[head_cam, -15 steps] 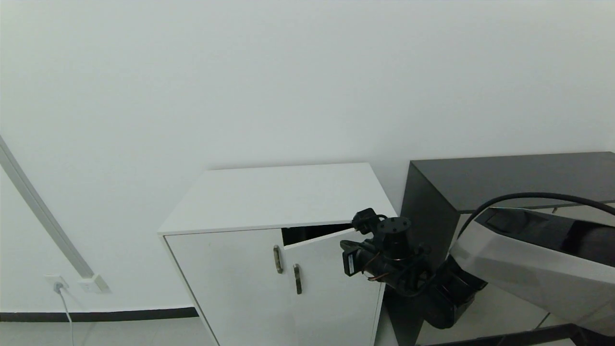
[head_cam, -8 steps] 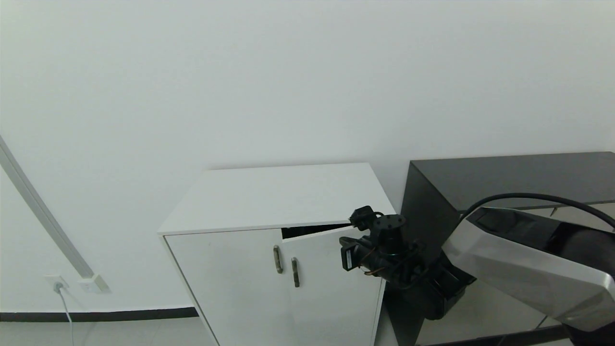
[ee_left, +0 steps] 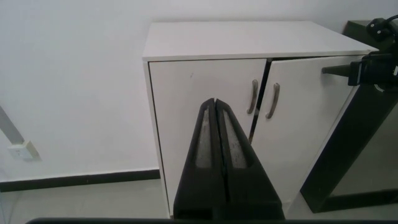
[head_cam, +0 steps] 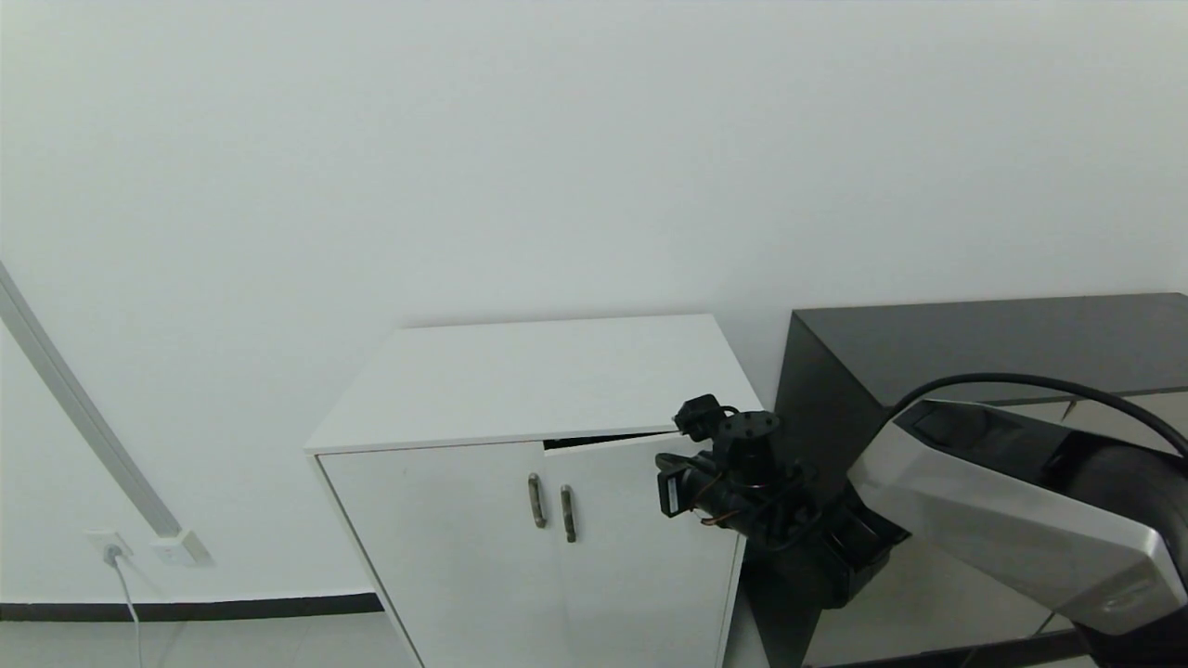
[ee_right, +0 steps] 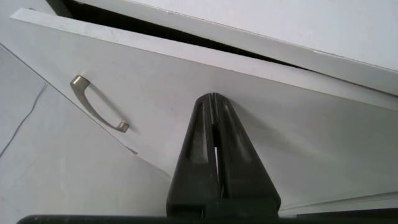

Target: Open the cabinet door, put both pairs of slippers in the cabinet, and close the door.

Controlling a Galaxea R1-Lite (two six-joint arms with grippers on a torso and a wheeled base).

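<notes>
The white cabinet (head_cam: pixel 529 380) stands against the wall with two doors. Its left door (head_cam: pixel 436 547) is closed. The right door (head_cam: pixel 640 557) is ajar by a thin dark slit along its top edge. My right gripper (ee_right: pixel 215 97) is shut, with its tips pressed against the face of the right door (ee_right: pixel 267 137), to the side of that door's metal handle (ee_right: pixel 98 111). In the head view the right wrist (head_cam: pixel 742 478) sits at the door's upper right corner. My left gripper (ee_left: pixel 214 101) is shut and empty, held away from the cabinet (ee_left: pixel 249 38) in front of the left door.
A black desk (head_cam: pixel 984 343) stands close against the cabinet's right side. A wall socket with a cable (head_cam: pixel 111 549) and a slanted cable duct (head_cam: pixel 74 408) are at the lower left. Bare floor lies in front of the cabinet (ee_left: pixel 81 199).
The right door has swung from clearly ajar to almost closed, with my right arm moving forward against it. The dark gap at the top has narrowed to a slit.
</notes>
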